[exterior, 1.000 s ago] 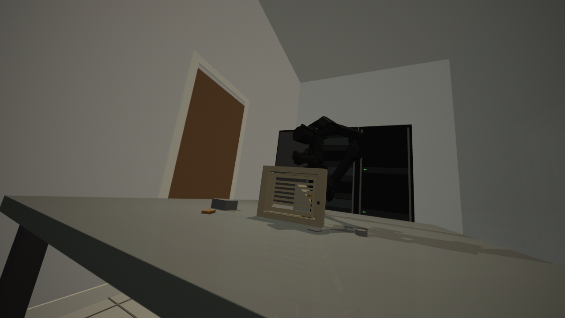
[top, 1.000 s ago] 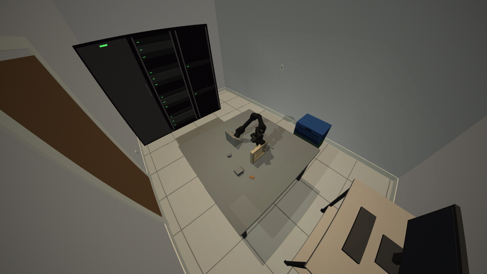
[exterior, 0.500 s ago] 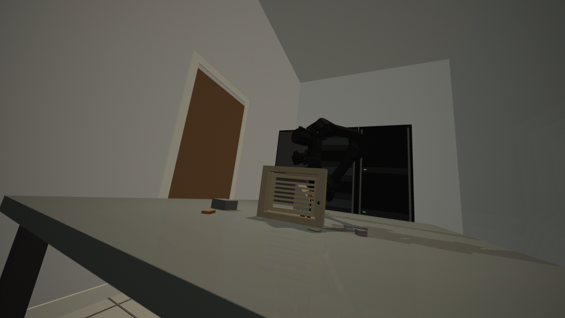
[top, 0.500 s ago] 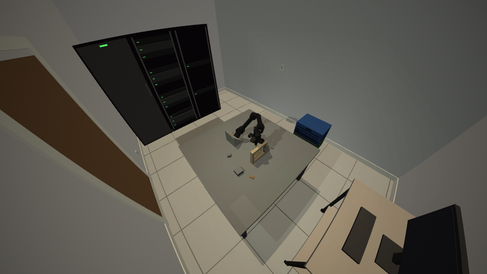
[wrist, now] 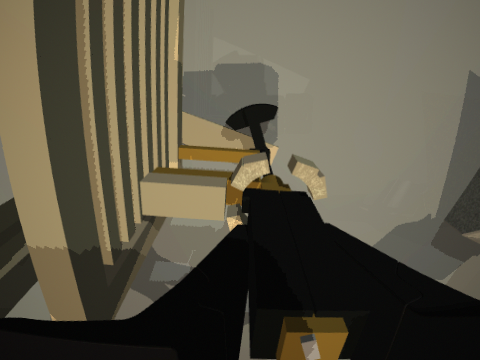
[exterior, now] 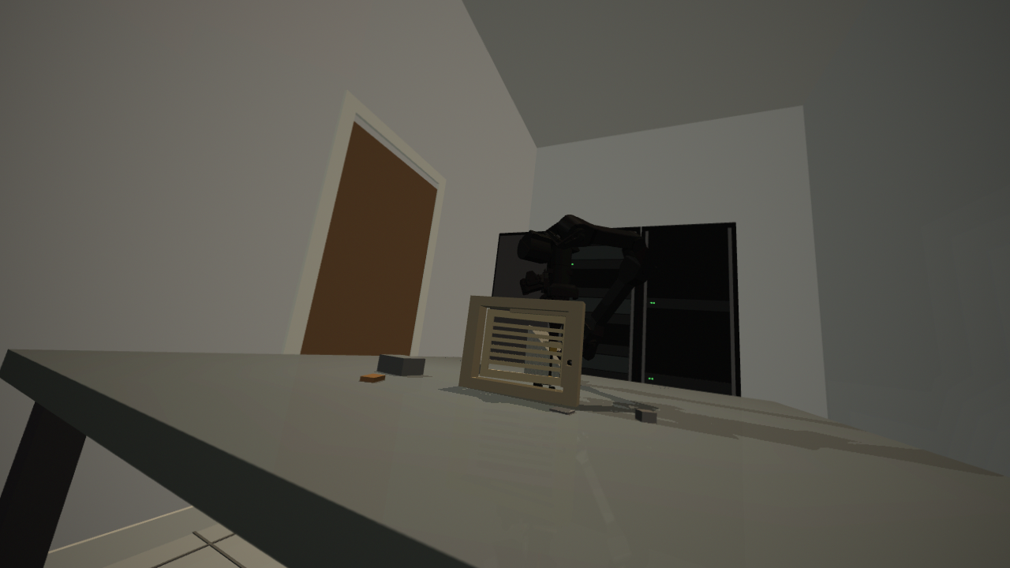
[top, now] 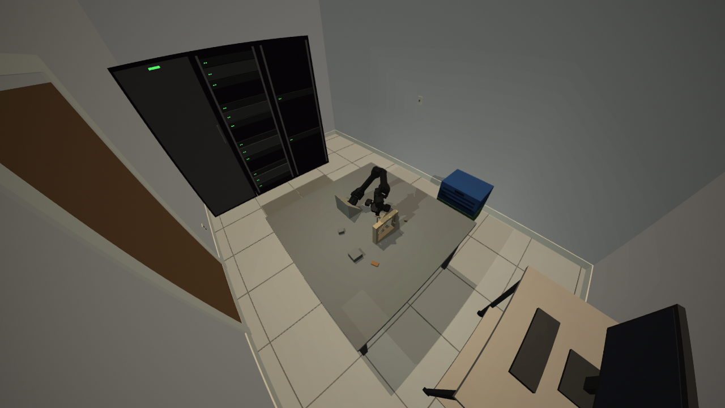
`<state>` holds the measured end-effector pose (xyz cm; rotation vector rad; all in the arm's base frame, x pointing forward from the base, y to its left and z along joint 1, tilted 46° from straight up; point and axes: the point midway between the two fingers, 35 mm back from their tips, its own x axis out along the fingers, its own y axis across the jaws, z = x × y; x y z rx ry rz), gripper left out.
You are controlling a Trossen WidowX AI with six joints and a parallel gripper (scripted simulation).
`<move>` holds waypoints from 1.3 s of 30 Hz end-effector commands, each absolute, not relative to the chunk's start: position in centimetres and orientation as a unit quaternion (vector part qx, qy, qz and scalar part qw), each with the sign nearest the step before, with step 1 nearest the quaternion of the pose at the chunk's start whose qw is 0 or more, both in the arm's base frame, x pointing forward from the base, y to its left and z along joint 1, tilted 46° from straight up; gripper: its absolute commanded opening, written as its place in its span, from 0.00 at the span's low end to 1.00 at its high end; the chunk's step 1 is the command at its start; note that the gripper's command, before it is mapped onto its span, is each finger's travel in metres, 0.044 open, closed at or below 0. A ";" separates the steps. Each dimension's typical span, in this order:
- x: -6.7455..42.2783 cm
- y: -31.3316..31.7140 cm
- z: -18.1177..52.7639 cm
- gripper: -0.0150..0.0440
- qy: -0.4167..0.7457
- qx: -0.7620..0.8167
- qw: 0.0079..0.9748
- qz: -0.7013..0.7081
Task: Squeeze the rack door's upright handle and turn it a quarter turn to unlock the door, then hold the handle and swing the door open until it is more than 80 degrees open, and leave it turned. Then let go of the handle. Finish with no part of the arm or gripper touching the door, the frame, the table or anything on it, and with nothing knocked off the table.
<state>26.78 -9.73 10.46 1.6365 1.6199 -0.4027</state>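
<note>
Item, tabletop (top: 324, 263) (exterior: 338, 438) (wrist: 380, 100): lying beneath the tool (top: 378, 218) (exterior: 552, 338) (wrist: 279, 172).
Item, frame (top: 375, 234) (exterior: 518, 304): standing beside the tool.
Item, slatted door (exterior: 525, 345) (wrist: 173, 100): extending leftward of the tool in the wrist view, apparently standing partly open.
Item, brass handle (wrist: 272, 183): sitting between the fingers, the tool gripping it; long axis seemingly running upright, along the tool's reach. The coming swing is probably needing an arc about the far hinge, the turned grip following.
</note>
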 end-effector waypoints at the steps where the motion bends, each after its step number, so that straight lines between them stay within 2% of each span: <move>1: 26.3 -10.0 10.1 0.29 0.640 0.625 0.428 -0.127; 39: 20.9 -13.9 5.1 0.29 0.651 0.484 0.583 0.051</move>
